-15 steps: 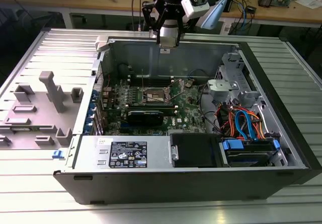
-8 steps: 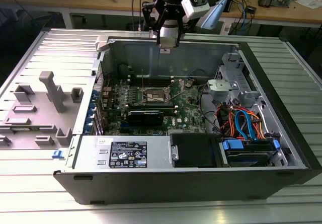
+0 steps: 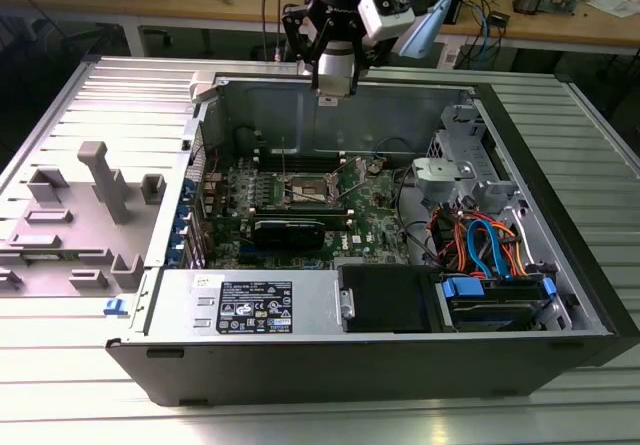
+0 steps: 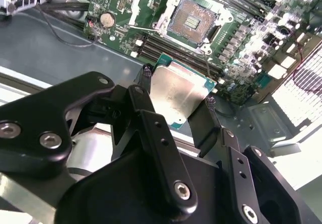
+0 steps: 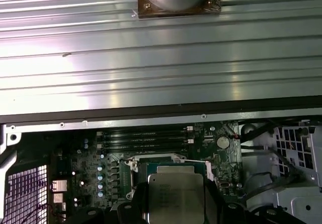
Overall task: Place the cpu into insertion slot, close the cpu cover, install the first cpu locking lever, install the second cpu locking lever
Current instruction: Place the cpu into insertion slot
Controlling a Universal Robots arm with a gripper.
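Note:
My gripper [image 3: 334, 83] hangs above the rear wall of the open computer case [image 3: 330, 105], well above the board. It is shut on the cpu [image 4: 177, 97], a flat silver square with a green rim, pinched by two opposite edges between the black fingers [image 4: 146, 108]. In the first wrist view the cpu [image 5: 175, 198] sits in front of the insertion slot [image 5: 173, 168]. The insertion slot [image 4: 193, 21] lies bare on the green board with its dark contact field showing. Its cpu cover [image 4: 146, 3] is swung open beside it. In the exterior view the slot [image 3: 305, 191] is at the middle of the board.
Long black memory slots [image 4: 166, 48] run beside the socket. A black card [image 3: 288, 232] lies nearer the front. A drive cage [image 3: 455, 155] and coloured cables [image 3: 480, 240] fill the exterior view's right. Grey fixtures [image 3: 105, 180] stand on the ribbed table at that view's left.

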